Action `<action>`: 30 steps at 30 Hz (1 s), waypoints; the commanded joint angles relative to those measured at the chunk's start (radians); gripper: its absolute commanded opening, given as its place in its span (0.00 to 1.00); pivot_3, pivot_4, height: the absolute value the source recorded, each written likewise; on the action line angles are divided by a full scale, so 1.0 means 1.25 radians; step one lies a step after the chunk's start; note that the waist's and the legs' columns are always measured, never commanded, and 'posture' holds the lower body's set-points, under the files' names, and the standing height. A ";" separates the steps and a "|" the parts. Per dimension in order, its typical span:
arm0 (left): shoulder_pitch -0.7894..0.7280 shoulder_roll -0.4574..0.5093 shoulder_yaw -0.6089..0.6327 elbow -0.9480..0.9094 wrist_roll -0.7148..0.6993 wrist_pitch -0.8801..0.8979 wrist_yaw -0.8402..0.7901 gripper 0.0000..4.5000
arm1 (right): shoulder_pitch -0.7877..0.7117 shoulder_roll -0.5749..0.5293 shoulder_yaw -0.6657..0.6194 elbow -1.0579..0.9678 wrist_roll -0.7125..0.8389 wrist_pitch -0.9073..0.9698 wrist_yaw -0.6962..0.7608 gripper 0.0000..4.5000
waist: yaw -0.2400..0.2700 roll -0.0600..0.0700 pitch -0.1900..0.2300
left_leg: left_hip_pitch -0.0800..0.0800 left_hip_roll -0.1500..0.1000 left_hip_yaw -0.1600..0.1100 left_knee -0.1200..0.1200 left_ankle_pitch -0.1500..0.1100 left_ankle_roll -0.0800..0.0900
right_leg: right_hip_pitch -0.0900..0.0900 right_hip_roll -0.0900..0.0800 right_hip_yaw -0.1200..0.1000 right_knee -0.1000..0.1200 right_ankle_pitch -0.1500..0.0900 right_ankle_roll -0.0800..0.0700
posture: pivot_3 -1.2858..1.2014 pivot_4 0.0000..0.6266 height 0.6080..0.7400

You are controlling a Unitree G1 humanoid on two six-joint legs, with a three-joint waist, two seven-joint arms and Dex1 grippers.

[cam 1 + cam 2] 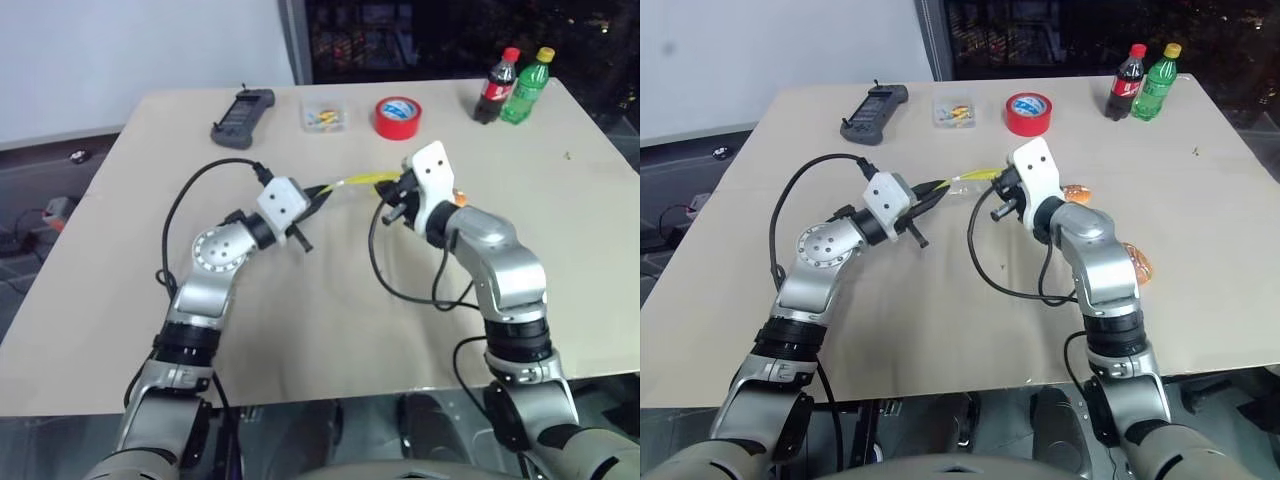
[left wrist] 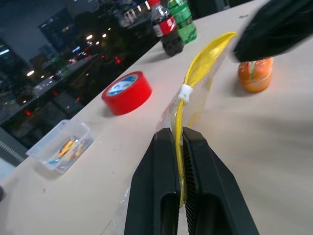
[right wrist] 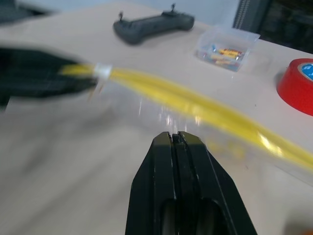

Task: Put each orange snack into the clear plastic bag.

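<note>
From the head, the left hand and right hand met above the counter, the clear plastic bag stretched between them. Behind stood a red tape roll, a small clear box, a black controller and 2 bottles. 2 orange snacks lay beside the right arm.

At the left wrist, the fingers were clamped on the bag's yellow seal strip; 1 snack sat beyond.

At the right wrist, the fingers were pressed together, the blurred bag just beyond their tips; whether they pinched it was unclear.
</note>
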 commanded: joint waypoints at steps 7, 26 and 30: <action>0.047 0.035 -0.008 -0.098 -0.022 -0.055 -0.058 0.00 | -0.035 0.051 -0.033 0.058 0.078 -0.001 -0.081 0.02 | -0.004 0.000 0.000 | 0.000 0.000 0.001 0.000 0.000 0.000 | -0.001 0.001 0.001 0.001 0.000 0.000 | 0.52 0.24 1.00; 0.089 0.079 -0.005 -0.078 -0.055 -0.067 -0.144 0.00 | -0.047 0.179 -0.284 0.147 0.451 0.093 -0.181 0.02 | -0.006 0.001 0.001 | -0.001 0.001 0.001 -0.001 -0.001 0.001 | -0.003 0.001 0.002 0.002 0.000 0.000 | 0.52 0.24 1.00; 0.090 0.088 -0.011 -0.075 -0.051 -0.070 -0.161 0.00 | -0.039 0.165 -0.278 0.128 0.493 0.098 -0.188 0.02 | -0.006 0.002 0.001 | -0.001 0.001 0.001 -0.001 -0.001 0.001 | -0.003 0.001 0.002 0.002 0.000 0.000 | 0.52 0.24 1.00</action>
